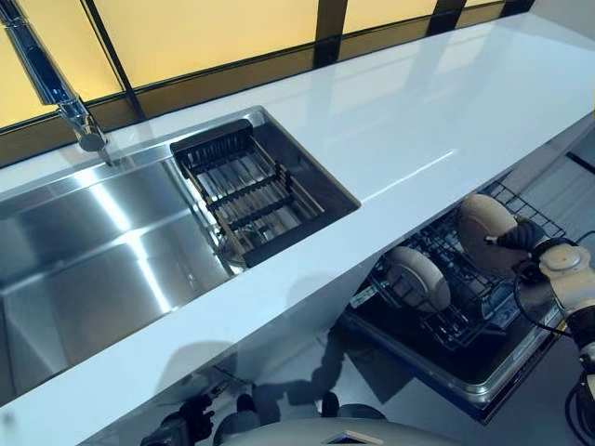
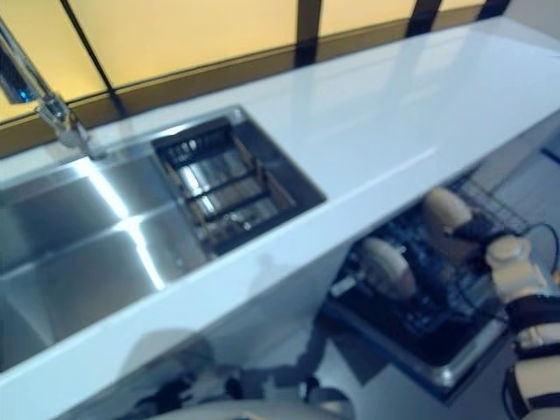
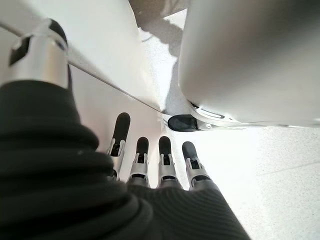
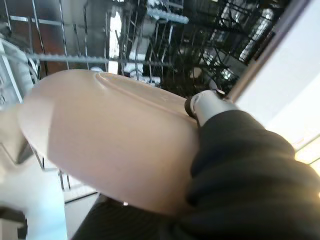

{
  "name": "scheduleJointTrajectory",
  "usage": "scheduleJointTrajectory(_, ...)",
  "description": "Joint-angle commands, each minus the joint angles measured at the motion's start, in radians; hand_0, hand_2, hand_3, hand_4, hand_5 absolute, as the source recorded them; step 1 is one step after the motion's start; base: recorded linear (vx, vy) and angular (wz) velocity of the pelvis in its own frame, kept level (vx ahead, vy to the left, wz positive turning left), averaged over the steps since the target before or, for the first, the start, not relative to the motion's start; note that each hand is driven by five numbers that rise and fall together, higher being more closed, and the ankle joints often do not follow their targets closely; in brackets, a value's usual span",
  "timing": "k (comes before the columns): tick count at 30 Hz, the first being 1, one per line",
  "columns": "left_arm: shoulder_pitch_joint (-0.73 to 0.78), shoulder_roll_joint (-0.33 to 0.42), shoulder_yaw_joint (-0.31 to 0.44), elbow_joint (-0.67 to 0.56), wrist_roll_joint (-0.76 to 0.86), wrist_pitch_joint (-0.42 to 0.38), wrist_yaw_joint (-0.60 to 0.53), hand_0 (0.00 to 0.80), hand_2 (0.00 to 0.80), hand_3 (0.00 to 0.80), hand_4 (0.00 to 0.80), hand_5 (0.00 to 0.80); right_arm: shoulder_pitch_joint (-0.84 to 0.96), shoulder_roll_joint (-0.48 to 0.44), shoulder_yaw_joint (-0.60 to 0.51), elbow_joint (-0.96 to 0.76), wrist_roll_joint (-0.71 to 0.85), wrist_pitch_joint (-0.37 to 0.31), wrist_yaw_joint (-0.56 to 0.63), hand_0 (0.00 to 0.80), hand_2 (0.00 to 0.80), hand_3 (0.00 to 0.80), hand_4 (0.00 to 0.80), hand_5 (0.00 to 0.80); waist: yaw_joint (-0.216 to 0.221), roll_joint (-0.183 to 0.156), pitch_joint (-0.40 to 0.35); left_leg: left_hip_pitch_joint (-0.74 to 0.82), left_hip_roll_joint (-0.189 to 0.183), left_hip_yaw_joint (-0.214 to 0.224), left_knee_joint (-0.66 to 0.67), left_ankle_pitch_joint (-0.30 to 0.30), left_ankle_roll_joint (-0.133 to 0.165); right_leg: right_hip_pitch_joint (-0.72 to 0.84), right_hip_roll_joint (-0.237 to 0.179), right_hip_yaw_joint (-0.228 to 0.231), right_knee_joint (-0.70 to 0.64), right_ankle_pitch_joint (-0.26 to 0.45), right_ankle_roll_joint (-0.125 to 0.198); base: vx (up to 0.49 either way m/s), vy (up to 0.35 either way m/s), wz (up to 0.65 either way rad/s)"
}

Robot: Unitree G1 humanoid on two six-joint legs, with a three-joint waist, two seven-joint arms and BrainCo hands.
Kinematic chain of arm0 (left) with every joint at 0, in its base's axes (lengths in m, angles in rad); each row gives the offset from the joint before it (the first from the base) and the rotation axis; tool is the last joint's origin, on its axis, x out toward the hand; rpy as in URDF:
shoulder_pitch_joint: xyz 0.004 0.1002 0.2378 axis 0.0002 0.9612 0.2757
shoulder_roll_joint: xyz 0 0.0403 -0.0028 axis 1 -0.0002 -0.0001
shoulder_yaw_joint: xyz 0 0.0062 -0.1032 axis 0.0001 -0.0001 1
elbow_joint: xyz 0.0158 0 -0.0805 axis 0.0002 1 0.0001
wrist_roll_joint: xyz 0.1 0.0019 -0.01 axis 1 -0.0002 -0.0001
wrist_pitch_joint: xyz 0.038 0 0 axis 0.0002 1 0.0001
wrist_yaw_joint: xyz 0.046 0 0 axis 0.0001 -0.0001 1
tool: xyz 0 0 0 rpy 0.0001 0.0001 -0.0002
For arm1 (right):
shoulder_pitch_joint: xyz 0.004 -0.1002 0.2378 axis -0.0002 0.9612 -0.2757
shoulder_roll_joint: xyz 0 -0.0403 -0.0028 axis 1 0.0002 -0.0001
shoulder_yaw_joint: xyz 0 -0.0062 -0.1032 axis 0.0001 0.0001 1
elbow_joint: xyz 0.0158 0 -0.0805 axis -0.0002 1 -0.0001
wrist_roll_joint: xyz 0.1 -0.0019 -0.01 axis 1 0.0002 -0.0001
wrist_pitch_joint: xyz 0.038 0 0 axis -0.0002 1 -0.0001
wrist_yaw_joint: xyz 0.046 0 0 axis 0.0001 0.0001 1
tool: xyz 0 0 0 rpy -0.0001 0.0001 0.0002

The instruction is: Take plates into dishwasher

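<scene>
A beige plate (image 1: pixel 483 228) hangs tilted on edge over the pulled-out dishwasher rack (image 1: pixel 474 311), to the right below the counter. My right hand (image 1: pixel 522 239) is shut on it; in the right wrist view the thumb (image 4: pixel 204 102) hooks over the plate's (image 4: pixel 110 140) rim and the fingers are hidden behind it. A second beige plate (image 1: pixel 420 277) stands upright in the rack's wires, a little to the left of the held one. My left hand (image 3: pixel 150 162) hangs low under the counter's front with straight fingers, holding nothing.
A long white counter (image 1: pixel 418 121) runs across the view above the dishwasher. A steel sink (image 1: pixel 93 269) is set in it at the left, with a dark wire basket (image 1: pixel 246 190) inside and a tap (image 1: pixel 65 98) behind. Windows line the back.
</scene>
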Motion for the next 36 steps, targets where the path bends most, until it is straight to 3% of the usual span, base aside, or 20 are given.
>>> scheduleJointTrajectory(1, -0.101, 0.022, 0.021, 0.000, 0.007, -0.038, -0.006, 0.000, 0.000, 0.000, 0.000, 0.000, -0.076, 0.044, 0.003, 0.024, -0.030, -0.048, 0.002, 0.800, 0.800, 0.800, 0.800, 0.800, 0.014, -0.034, 0.009, 0.058, -0.005, -0.018, -0.001, -0.076, 0.020, -0.037, -0.043, -0.014, 0.012, 0.059, 0.069, 0.000, 0.000, 0.00)
scheduleJointTrajectory(14, -0.113, 0.027, 0.020, -0.002, 0.004, -0.046, -0.017, 0.000, 0.000, 0.000, 0.000, 0.000, -0.069, 0.092, 0.038, 0.086, -0.092, -0.055, 0.055, 0.800, 0.800, 0.800, 0.800, 0.800, 0.023, -0.024, 0.016, 0.053, -0.008, -0.030, -0.001, -0.074, 0.020, -0.040, -0.049, -0.020, 0.012, 0.060, 0.068, 0.000, 0.000, 0.00)
scheduleJointTrajectory(34, -0.146, 0.031, -0.011, -0.012, -0.011, -0.067, -0.038, 0.000, 0.000, 0.000, 0.000, 0.000, -0.141, 0.189, 0.096, 0.346, -0.114, -0.066, 0.075, 0.800, 0.800, 0.800, 0.800, 0.800, 0.059, 0.005, 0.022, 0.055, -0.006, -0.052, -0.001, -0.067, 0.013, -0.027, -0.057, -0.038, 0.009, 0.056, 0.065, -0.003, -0.009, 0.03)
scheduleJointTrajectory(35, -0.146, 0.031, -0.011, -0.014, -0.011, -0.067, -0.039, 0.000, 0.000, 0.000, 0.000, 0.000, -0.145, 0.190, 0.093, 0.346, -0.111, -0.060, 0.068, 0.737, 0.737, 0.737, 0.737, 0.737, 0.060, 0.007, 0.021, 0.055, -0.007, -0.055, -0.001, -0.066, 0.012, -0.026, -0.057, -0.039, 0.008, 0.056, 0.064, 0.000, 0.000, 0.00)
scheduleJointTrajectory(36, -0.147, 0.031, -0.012, -0.014, -0.012, -0.069, -0.039, 0.000, 0.000, 0.000, 0.000, 0.000, -0.148, 0.194, 0.093, 0.345, -0.110, -0.055, 0.050, 0.191, 0.191, 0.191, 0.191, 0.191, 0.060, 0.009, 0.022, 0.055, -0.008, -0.057, -0.001, -0.067, 0.012, -0.026, -0.056, -0.039, 0.008, 0.056, 0.063, 0.000, 0.000, 0.00)
